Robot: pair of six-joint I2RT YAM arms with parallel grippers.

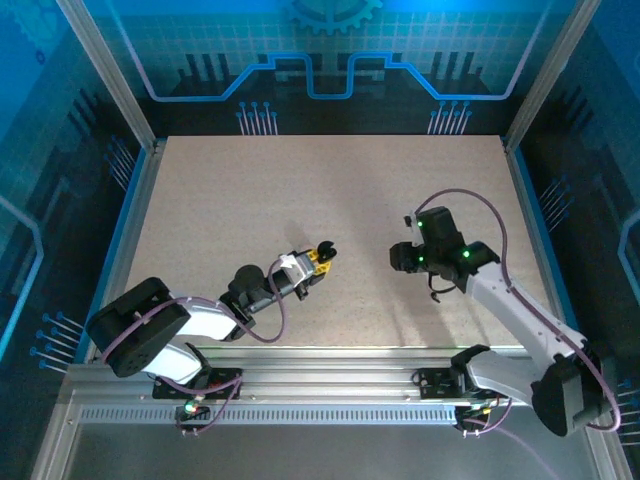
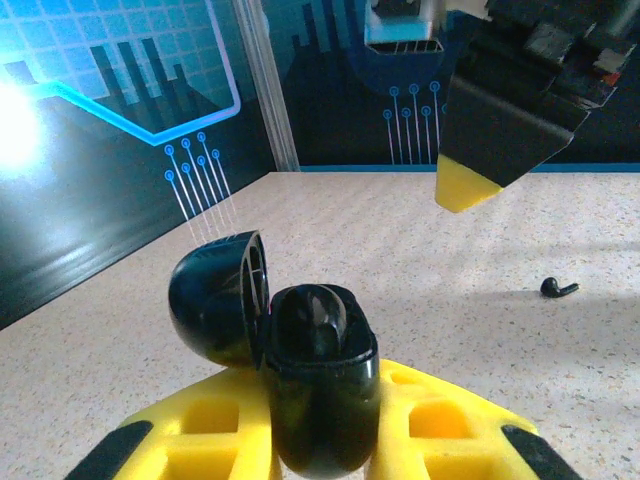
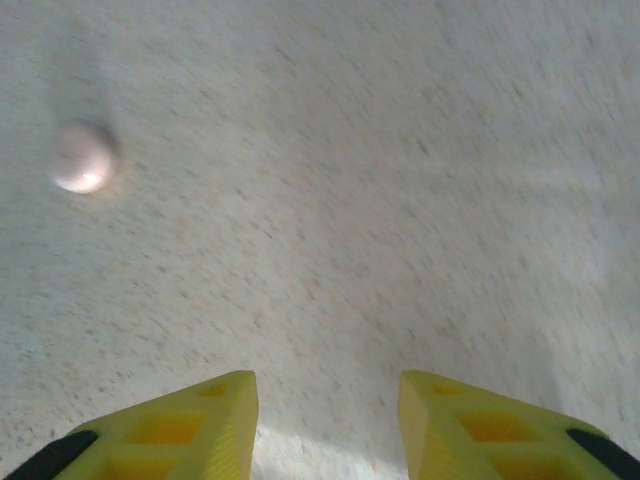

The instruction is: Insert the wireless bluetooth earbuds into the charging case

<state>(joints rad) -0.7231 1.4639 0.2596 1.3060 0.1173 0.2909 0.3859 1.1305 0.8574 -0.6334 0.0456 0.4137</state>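
Note:
My left gripper (image 1: 320, 256) is shut on the black charging case (image 2: 322, 400), which stands upright between the yellow fingers (image 2: 200, 440). The case's lid (image 2: 212, 300) is swung open to the left, and one dark earbud (image 2: 315, 318) sits in the body. A loose black earbud (image 2: 558, 289) lies on the table to the right, beyond the case. My right gripper (image 1: 402, 258) hovers over the table right of the case. It is open in the right wrist view (image 3: 325, 385), with bare table between its fingers. A blurred whitish round piece (image 3: 83, 158) lies far left of them.
The speckled beige tabletop (image 1: 300, 190) is ringed by blue-edged walls with metal posts (image 1: 105, 70). One of my right gripper's black fingers with a yellow tip (image 2: 463, 190) hangs above the table in the left wrist view. A metal rail (image 1: 330, 385) runs along the near edge.

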